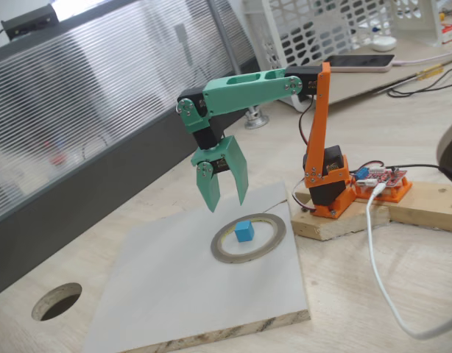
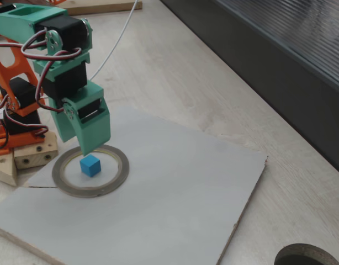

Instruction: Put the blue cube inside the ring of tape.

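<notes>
On the pale grey board point(image 1: 167, 287) that lies on the wooden table point(image 1: 403, 294), the ring of tape point(image 1: 248, 237) rests flat, a thin grey-tan band with a yellowish inner edge and a wide round opening. Inside that opening sits the blue cube point(image 1: 244, 232), small, bright sky-blue and matte, its faces plain; in both fixed views it stands on the board within the ring, clear of the band and a little toward the ring's arm-side edge point(image 2: 90, 165). It takes up only a small part of the opening. The green gripper point(image 1: 226, 197) hangs above the ring's far-left rim in a fixed view, pointing down, its two fingers spread apart with nothing between them and no contact with the cube. In the other fixed view the gripper point(image 2: 88, 149) hovers just over the ring's far edge, close above the cube. The orange base point(image 1: 329, 184) of the arm stands on a wooden block to the right of the board. A round dark hole point(image 1: 57, 301) in the table lies near the board's left corner.
</notes>
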{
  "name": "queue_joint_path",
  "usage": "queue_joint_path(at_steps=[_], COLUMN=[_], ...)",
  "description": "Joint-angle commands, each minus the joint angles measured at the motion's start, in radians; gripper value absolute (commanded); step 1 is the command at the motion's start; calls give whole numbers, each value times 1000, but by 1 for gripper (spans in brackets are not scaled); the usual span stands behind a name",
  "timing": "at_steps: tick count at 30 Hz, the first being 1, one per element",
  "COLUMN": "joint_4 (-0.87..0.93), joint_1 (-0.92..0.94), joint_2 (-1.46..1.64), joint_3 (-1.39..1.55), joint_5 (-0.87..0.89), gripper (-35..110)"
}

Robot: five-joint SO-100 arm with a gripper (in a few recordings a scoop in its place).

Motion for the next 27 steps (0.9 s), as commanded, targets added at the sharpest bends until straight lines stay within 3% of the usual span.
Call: queue_joint_path(at_steps=[1, 10, 19, 27], joint_4=[17, 15, 12, 15], joint_1=[12, 12, 12, 12], joint_2=[28, 28, 28, 28], joint_3=[-8, -9, -23, -8], joint_5=[12, 8, 8, 8], gripper=[41, 38, 1, 0])
